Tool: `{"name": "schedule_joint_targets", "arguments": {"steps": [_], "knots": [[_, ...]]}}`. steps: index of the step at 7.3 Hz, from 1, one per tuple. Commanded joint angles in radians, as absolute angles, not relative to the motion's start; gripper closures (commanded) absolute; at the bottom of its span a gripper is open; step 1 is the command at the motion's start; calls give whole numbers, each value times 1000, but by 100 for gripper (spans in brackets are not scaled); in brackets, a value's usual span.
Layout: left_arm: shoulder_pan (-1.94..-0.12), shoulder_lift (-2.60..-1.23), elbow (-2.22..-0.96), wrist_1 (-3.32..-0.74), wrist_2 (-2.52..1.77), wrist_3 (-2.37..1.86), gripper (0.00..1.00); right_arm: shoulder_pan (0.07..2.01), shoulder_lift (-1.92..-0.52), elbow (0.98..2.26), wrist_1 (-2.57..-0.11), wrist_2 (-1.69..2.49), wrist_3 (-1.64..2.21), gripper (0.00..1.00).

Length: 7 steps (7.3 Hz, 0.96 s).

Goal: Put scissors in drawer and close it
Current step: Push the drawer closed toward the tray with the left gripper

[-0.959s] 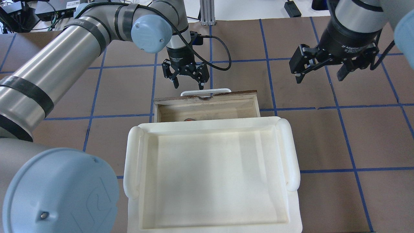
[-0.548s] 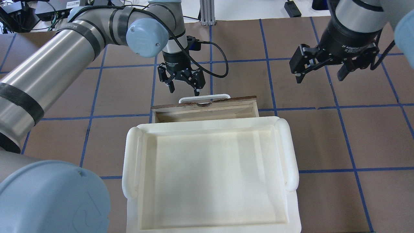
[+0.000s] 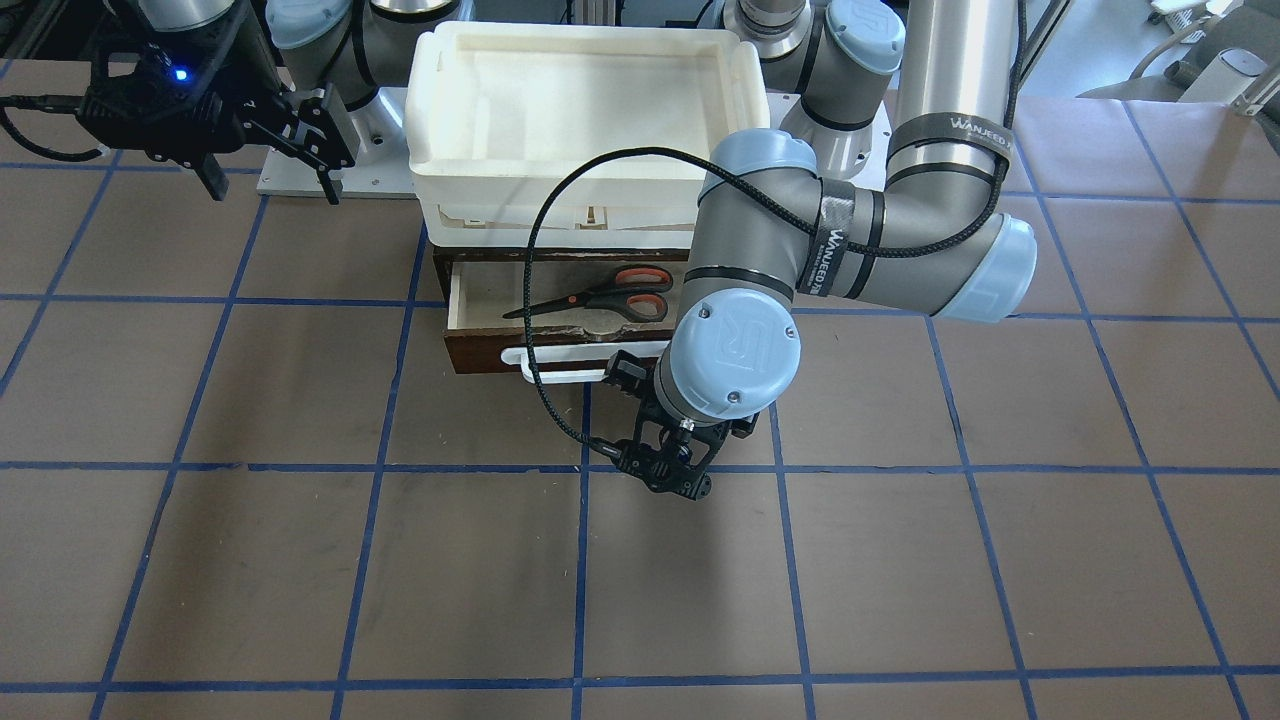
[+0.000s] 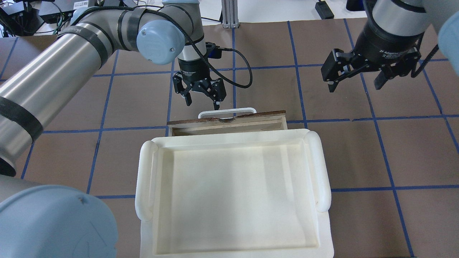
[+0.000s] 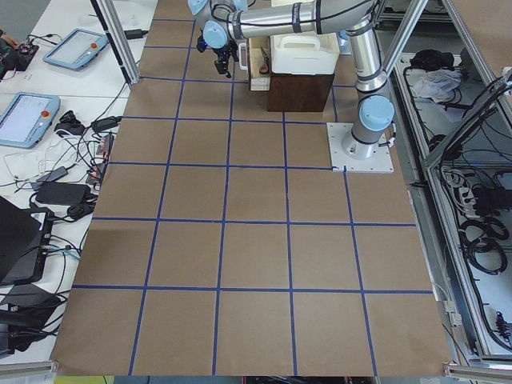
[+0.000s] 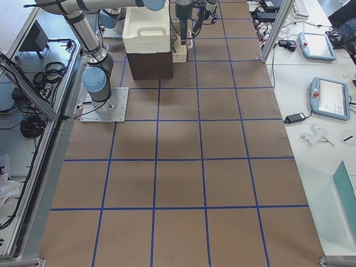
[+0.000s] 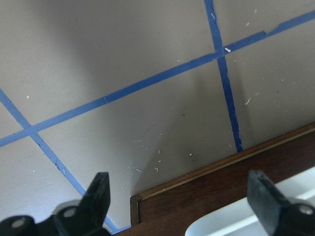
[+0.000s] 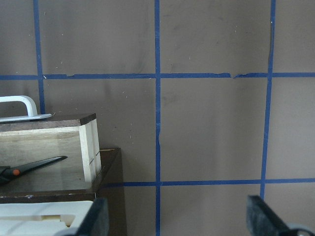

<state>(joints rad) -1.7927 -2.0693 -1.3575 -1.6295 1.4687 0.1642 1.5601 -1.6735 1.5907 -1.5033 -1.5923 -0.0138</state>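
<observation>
Scissors (image 3: 600, 293) lie flat inside the drawer (image 3: 480, 350), blades pointing toward my right side and the orange-lined loops toward my left. The drawer is partly out from under the white tray (image 4: 143, 172) that sits on top of its cabinet. From overhead I see only a narrow strip of the pale inside; a second ago a much wider strip showed, with a bit of orange loop peeking out by the tray's edge. The dark wood front and its white handle (image 4: 227, 110) have come closer to the tray since then.

My left gripper (image 4: 202, 104) has followed the front in. It hangs just beyond the handle on the side away from me, fingers spread wide with nothing between them. One fingertip is right at the handle's rim, but I cannot tell whether it touches. My left wrist camera shows the handle and the brown front low between my two fingers.

My right gripper (image 4: 354, 87) hangs over the brown table (image 4: 358, 150), well off to the drawer's right, also spread wide and holding nothing. It has not moved over the last second.
</observation>
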Motion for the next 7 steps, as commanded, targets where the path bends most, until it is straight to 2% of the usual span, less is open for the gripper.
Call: {"name": "schedule_joint_targets", "arguments": {"steps": [1, 7], "knots": [[-1798, -2057, -1374, -1635, 1468, 166, 0, 1559, -1674, 1591, -1503, -1592, -14, 0], [-1796, -2020, -1416, -1686, 1470, 167, 0, 1559, -1672, 1592, -1503, -1638, -8, 0]]}}
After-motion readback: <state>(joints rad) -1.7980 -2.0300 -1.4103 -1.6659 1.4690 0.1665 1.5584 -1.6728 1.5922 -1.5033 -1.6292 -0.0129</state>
